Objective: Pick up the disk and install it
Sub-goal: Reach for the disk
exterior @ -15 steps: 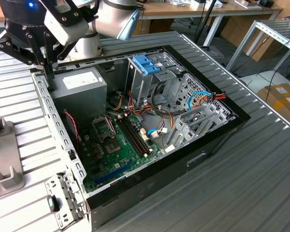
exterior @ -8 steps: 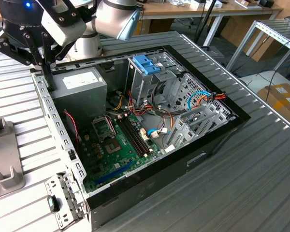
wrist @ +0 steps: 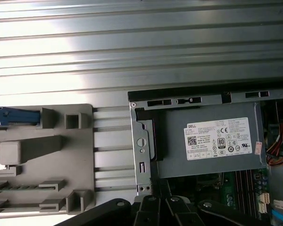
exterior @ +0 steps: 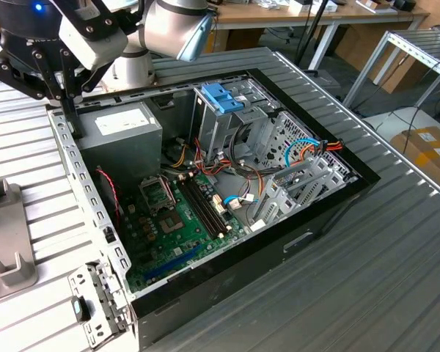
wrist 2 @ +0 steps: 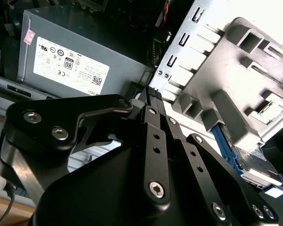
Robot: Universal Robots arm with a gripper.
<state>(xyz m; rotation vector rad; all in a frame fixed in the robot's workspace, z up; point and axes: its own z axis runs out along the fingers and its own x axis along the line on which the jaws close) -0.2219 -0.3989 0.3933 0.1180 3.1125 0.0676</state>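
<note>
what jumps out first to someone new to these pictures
The open computer case sits in the exterior view's middle, green motherboard bare. The black pincer hangs by the grey power supply at the case's corner. The blue-railed disk lies in a grey holder outside the case.

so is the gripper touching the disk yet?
Apart. The first wrist view shows the disk in the grey fixture and the gripper over at the computer case's edge, with bare fixture between them.

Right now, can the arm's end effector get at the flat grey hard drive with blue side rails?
Probably yes. The disk lies uncovered in the grey plastic holder outside the open black computer case, and the end effector hovers at the case's edge close by, seemingly nothing between them.
</note>
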